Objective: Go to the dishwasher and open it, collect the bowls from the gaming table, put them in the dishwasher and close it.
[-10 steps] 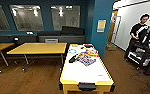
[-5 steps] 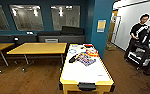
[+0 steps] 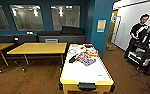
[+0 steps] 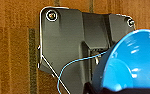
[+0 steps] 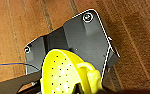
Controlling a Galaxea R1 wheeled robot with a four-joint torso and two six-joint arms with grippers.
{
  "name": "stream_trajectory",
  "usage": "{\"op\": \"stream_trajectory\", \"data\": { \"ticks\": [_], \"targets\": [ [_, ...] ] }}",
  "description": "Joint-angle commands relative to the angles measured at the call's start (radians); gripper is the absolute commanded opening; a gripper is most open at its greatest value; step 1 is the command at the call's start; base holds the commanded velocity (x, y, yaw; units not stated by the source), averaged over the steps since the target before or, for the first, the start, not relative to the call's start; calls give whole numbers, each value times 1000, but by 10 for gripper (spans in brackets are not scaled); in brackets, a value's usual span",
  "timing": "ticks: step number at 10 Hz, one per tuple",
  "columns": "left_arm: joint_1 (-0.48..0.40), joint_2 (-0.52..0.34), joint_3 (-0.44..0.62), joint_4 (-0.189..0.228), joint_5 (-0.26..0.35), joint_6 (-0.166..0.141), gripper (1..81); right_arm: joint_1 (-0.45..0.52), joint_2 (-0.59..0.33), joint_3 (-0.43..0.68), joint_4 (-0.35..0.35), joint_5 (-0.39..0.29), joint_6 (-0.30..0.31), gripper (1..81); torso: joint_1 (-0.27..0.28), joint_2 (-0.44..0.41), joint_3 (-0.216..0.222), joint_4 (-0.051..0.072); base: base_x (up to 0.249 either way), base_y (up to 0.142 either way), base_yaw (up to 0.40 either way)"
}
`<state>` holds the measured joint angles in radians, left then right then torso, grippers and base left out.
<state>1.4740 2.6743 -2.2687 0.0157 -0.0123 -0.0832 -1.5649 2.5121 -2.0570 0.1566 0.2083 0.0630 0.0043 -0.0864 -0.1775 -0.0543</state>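
The gaming table point(image 3: 86, 71), with a glossy white top, a yellow rim and a black end slot point(image 3: 86, 86), stands just ahead of me in the head view. In the left wrist view the bright blue bowl point(image 4: 136, 62) hangs close to the camera above the wooden floor, with my left gripper point(image 4: 108, 88) shut on its rim. In the right wrist view the yellow-green bowl point(image 5: 61, 72), dotted with small holes and with a loop handle, is held above the floor by my right gripper point(image 5: 78, 88).
Colourful flat items point(image 3: 87, 56) and a black object point(image 3: 73, 58) lie on the table's far half. A plain wooden table point(image 3: 38, 48) stands to the left, a blue pillar point(image 3: 101, 25) behind. A person point(image 3: 138, 32) with a black cart point(image 3: 141, 53) stands at the right.
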Motion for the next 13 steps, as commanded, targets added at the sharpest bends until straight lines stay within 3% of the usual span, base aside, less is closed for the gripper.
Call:
{"op": "stream_trajectory", "data": {
  "ticks": [1, 10, 13],
  "targets": [
    [-42, -22, 12, -10, 51, -6, 10, 36, -31, 8, -17, -53, -5, 10, 0, 0, 0, 0, 0, 0, 0],
    [-42, -8, 6, -5, 51, -4, 10, 36, -28, 0, -22, -53, -5, 10, 0, 0, 0, 0, 0, 0, 0],
    [-42, 7, -15, -2, 52, -3, 10, 35, -23, -4, -22, -53, -5, 10, 0, 0, 0, 0, 0, 0, -278]
  ]
}}
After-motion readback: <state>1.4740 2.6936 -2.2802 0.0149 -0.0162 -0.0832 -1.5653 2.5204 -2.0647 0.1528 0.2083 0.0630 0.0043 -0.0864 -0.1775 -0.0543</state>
